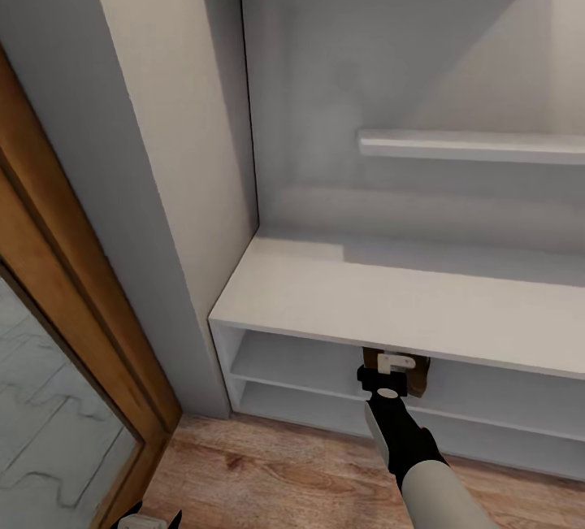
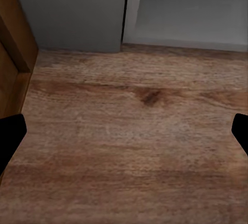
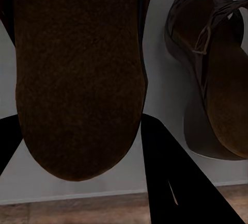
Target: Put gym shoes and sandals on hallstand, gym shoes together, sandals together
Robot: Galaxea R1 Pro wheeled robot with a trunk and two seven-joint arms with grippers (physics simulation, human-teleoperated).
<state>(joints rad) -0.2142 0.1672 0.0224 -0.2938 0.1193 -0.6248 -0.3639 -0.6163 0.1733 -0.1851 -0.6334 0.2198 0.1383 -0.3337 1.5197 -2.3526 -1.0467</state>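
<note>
Closest to our head camera was our right arm, a pale forearm ending in a black wrist, reaching forward and down so that our right gripper (image 1: 396, 376) went in under the flat top of the hallstand (image 1: 382, 293), at the upper of its two low shelves. From the right wrist view we saw the black fingers (image 3: 178, 182) set on either side of one sandal (image 3: 77, 74), whose dark brown footbed faced the camera, so we judged the gripper clenched on that sandal. Just beside it, apart from it, the second sandal (image 3: 212, 74) lay on the pale grey shelf board (image 3: 160, 79), its thin straps crossing a dark brown footbed. At the bottom edge of the head view we saw our left gripper (image 1: 146, 519) low over the corridor floor (image 1: 276, 472); in the left wrist view its fingertips (image 2: 10, 136) stood at the two sides of the picture, spread wide with nothing between them but light brown wood-grain planks. Behind the hallstand rose a tall grey back panel bearing a floating shelf (image 1: 471, 145). To the left stood a cream wall (image 1: 171, 131), and beyond it a wooden door frame (image 1: 57, 285) around a pale, marbled surface.
</note>
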